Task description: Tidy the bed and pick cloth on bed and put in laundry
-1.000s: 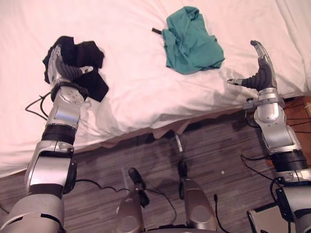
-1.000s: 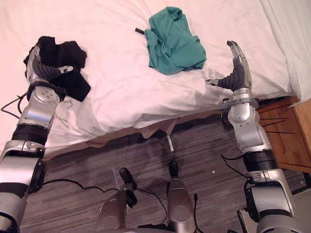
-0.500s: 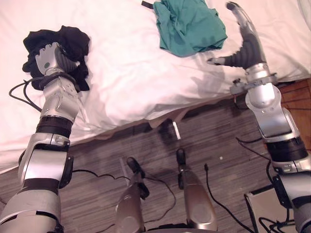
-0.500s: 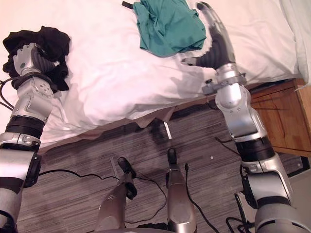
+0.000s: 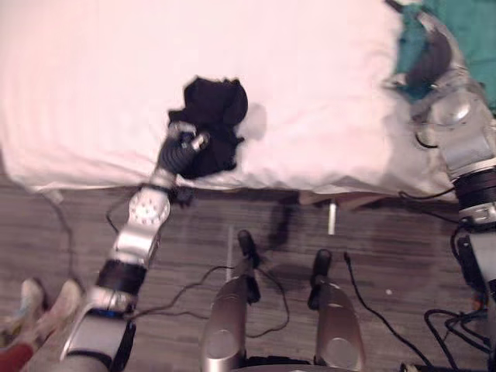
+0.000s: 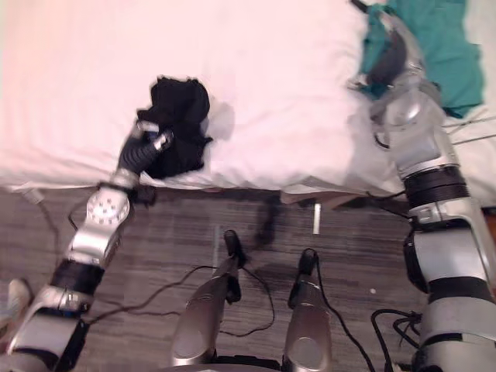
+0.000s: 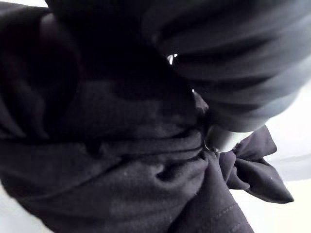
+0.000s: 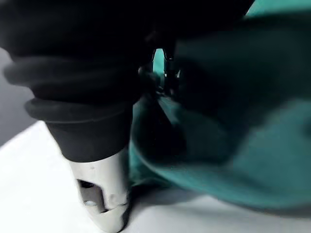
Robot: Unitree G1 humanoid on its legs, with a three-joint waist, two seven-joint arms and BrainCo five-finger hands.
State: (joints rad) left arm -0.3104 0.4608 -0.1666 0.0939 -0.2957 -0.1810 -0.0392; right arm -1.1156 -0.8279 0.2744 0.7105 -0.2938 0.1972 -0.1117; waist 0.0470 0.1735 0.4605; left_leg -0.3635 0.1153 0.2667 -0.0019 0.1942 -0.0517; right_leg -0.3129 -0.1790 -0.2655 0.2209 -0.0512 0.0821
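Running across the nearest ground is a floor point(image 5: 403, 256) of grey, wood-grained planks laid in long narrow strips, matt and streaky. At its left corner stand a person's pale shoes point(image 5: 35, 298), toes toward the bed.

Beyond the planks the bed point(image 5: 325, 167) begins. Its near edge is a soft rounded drop of white sheet point(image 5: 101, 93), lightly creased where it folds over the side and hanging loose along the bottom.

At that near edge the left hand point(image 5: 184, 149) reaches up from the floor side. Its silver-tipped fingers are curled tight into the black cloth point(image 5: 213, 108). This is a matt, knit-looking garment gathered into a dark lump with deep folds and a hemmed flap trailing off to one side. The left wrist view shows the fabric bunched hard against the hand. The lump sits just in from the bed's edge and throws a faint shadow on the sheet beside it.

The sheet past it is smooth and plain, wide and nearly flat.

Farthest off, at the right, the right hand point(image 5: 430, 50) lies on the teal cloth point(image 6: 446, 46). This is a thin, smooth garment crumpled in broad soft folds on the white sheet. The hand's dark ribbed cover presses into the cloth's near side. Whether this hand is closed on the cloth or only rests there I cannot tell.
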